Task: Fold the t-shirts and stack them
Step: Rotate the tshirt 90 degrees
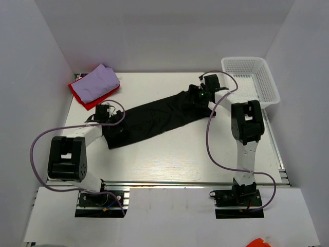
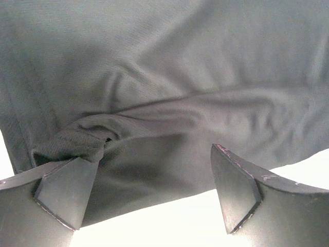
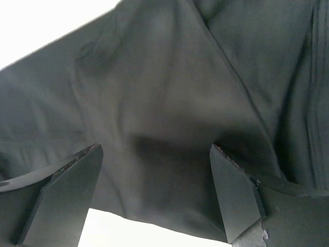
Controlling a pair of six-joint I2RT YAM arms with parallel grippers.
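The black t-shirt [image 1: 154, 118] lies stretched in a long diagonal band across the table, from lower left to upper right. My left gripper [image 1: 110, 117] stands open over its lower-left end; in the left wrist view the black cloth [image 2: 169, 82] fills the frame, bunched by the left fingertip [image 2: 64, 198]. My right gripper [image 1: 198, 96] is open over the upper-right end, and smooth black fabric [image 3: 164, 118] spreads between its fingertips [image 3: 234, 198]. At the back left a folded lavender t-shirt [image 1: 97, 82] lies on top of the red t-shirt [image 1: 85, 98].
A white mesh basket [image 1: 267, 85] stands at the back right corner of the table [image 1: 180, 159]. White walls close in the left, back and right sides. Purple cables loop from both arms over the table.
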